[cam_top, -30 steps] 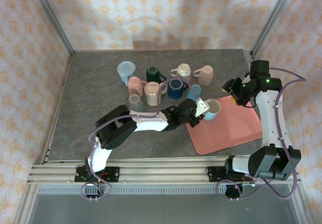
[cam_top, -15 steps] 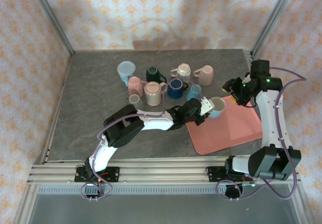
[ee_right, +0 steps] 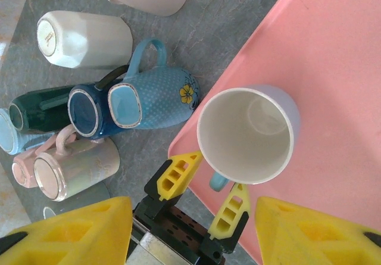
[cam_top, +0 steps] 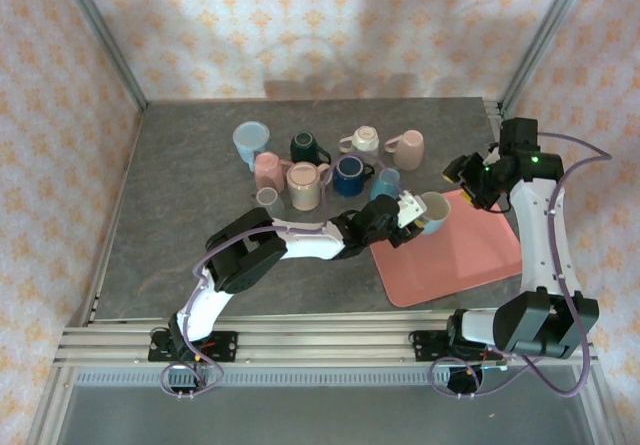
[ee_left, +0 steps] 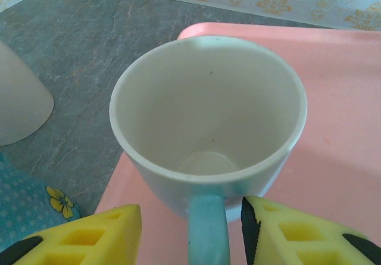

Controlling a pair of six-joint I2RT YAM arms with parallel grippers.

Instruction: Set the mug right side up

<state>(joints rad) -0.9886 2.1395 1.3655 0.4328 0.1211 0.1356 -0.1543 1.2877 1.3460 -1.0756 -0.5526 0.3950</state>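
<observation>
The light blue mug (cam_top: 432, 213) stands upright on the pink tray (cam_top: 460, 260), its white inside facing up (ee_left: 208, 128). My left gripper (cam_top: 412, 215) is open at the tray's left corner. Its yellow fingers (ee_left: 107, 235) stand on either side of the mug's blue handle (ee_left: 208, 229) with a gap on both sides; the right finger is closer. From above, the right wrist view shows the same mug (ee_right: 247, 135) and the left gripper (ee_right: 208, 184) straddling the handle. My right gripper (cam_top: 462, 180) hovers open and empty above the tray's far corner.
A cluster of several mugs (cam_top: 320, 165) lies on the grey table behind the left arm, among them a blue dotted one (ee_right: 155, 101) upside down close to the tray's edge. The tray (ee_right: 333, 68) is bare to the right of the mug.
My left gripper's jaws have parted from the mug's handle. The mug now stands upright on the tray. The right arm has hardly moved.
</observation>
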